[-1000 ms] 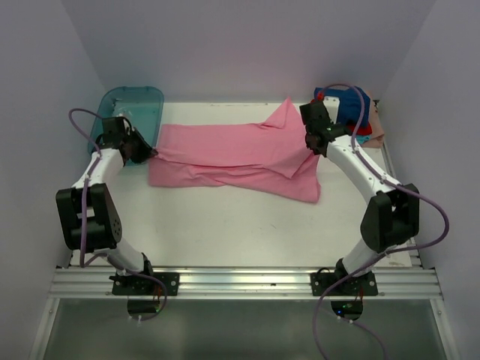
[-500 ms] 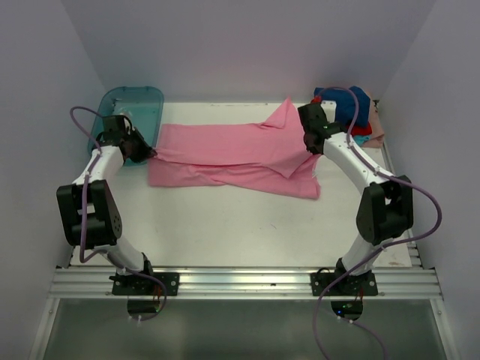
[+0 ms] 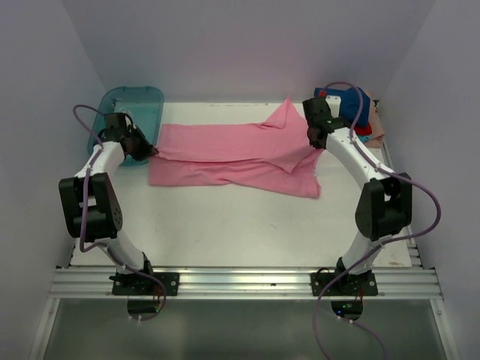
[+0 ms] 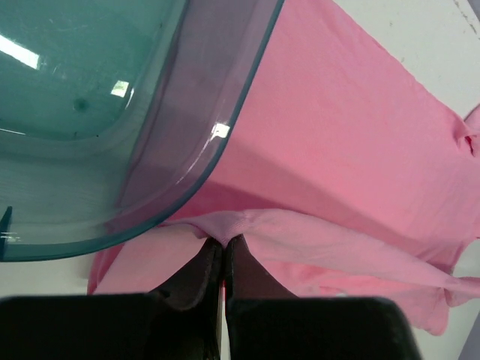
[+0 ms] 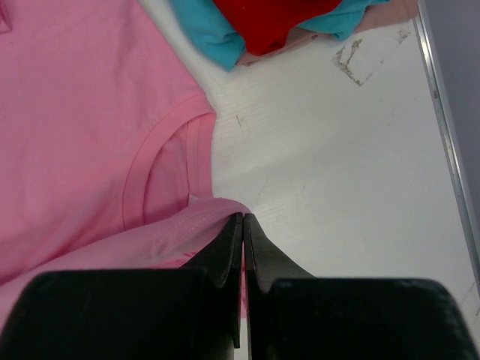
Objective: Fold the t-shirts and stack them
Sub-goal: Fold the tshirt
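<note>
At the upper left of the top view, a translucent teal tub (image 3: 135,103) sits at the far left corner of the white table (image 3: 225,225). The left gripper (image 3: 150,152) is just beside the tub's near right corner, at the left end of the pink t-shirt (image 3: 225,154). In the left wrist view its fingers (image 4: 196,274) are pressed together on a raised fold of pink cloth at the lower middle of the frame. The tub's curved wall (image 4: 225,127) fills the upper left there, with pink cloth showing through it.

The pink t-shirt lies spread across the middle of the table, long from left to right. Its upper layer is folded over a lower one, and one sleeve points up toward the back wall.

The right gripper (image 3: 316,142) is at the shirt's right end. In the right wrist view its fingers (image 5: 225,247) are closed tight, pinching a pink edge just below the ribbed collar (image 5: 161,157), with bare table to the right.

At the upper right of the top view, a pile of t-shirts (image 3: 352,105) rests in the far right corner, navy blue on top. The right wrist view shows teal (image 5: 214,34), red (image 5: 277,19) and pale peach cloth along its top edge, apart from the pink shirt.
</note>
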Motion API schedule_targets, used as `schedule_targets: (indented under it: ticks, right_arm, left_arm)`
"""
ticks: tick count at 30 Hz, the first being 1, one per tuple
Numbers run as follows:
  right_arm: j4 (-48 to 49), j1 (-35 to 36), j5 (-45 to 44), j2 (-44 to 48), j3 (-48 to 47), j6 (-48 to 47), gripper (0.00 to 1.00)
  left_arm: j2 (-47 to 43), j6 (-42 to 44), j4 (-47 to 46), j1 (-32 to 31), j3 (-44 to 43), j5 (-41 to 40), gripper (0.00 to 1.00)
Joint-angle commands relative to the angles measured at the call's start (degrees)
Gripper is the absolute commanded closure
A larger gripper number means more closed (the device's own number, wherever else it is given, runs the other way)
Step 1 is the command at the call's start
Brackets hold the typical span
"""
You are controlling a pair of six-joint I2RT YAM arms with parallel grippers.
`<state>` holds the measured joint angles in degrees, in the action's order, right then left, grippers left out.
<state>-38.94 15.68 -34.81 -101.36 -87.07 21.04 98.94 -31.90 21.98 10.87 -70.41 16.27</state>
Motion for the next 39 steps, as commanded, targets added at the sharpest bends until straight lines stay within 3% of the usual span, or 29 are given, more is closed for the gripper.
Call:
schedule_targets:
  ticks: [1, 9, 16, 27, 29, 34, 39]
  right_arm:
    - [0.53, -0.30, 1.92, 9.41, 3.80, -0.03, 1.00]
    - [-7.71, 1.71, 15.19, 27.86, 16.21, 1.11, 1.00]
    - [-17.48, 4.09, 22.59, 36.83, 21.23, 2.69, 1.00]
    - [-31.80, 8.14, 15.85, 46.86, 18.87, 6.82, 1.00]
    - [-32.78, 8.05, 13.55, 47.66, 18.78, 7.09, 1.00]
    - [-33.75, 8.05, 10.29, 48.01, 19.04, 7.70, 1.00]
    - [-34.63, 8.05, 7.48, 48.36, 19.04, 7.70, 1.00]
  left_arm:
    - [-6.01, 0.87, 0.08, 0.55, -0.35, 2.88, 1.00]
    - [-23.41, 3.07, 3.33, 0.11, 12.13, 6.14, 1.00]
    - [-33.53, 4.57, 10.70, 0.02, 19.34, 10.62, 1.00]
    - [-49.87, 6.14, 25.47, 0.02, 21.90, 11.16, 1.00]
    - [-51.03, 6.67, 28.47, -0.06, 21.28, 7.82, 1.00]
    - [-52.88, 4.92, 27.59, -0.06, 24.27, 8.34, 1.00]
    - [-52.62, 4.66, 29.79, -0.15, 21.20, 6.14, 1.00]
